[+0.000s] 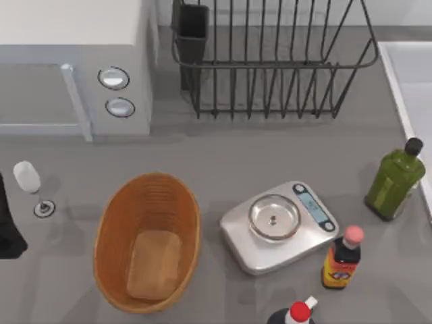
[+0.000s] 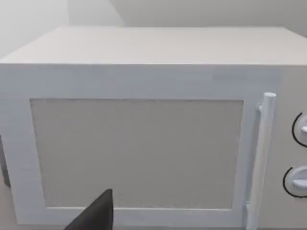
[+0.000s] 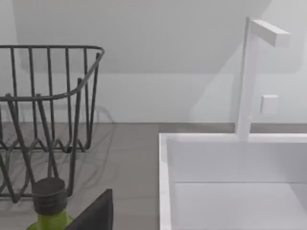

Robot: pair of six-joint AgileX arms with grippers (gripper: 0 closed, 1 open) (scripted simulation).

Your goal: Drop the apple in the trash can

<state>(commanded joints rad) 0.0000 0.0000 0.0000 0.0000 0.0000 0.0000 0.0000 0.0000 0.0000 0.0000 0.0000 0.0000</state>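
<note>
The apple and the trash can are both out of view. My left arm (image 1: 8, 233) is a dark shape at the table's far left edge, beside a wine glass (image 1: 30, 183). A dark part of the left gripper (image 2: 96, 213) points at the white microwave door (image 2: 136, 153). A dark part of my right gripper (image 3: 96, 211) hangs near the green bottle's cap (image 3: 48, 194), facing the sink (image 3: 230, 187) and its tap (image 3: 247, 76).
An oval wicker basket (image 1: 118, 223) holds a tan slab (image 1: 154, 264). A silver kitchen scale (image 1: 278, 226) sits at centre right, with a pink-capped sauce bottle (image 1: 343, 260) and a red-capped dark bottle (image 1: 293, 315) nearby. The microwave (image 1: 74, 61) and a wire dish rack (image 1: 270, 61) line the back.
</note>
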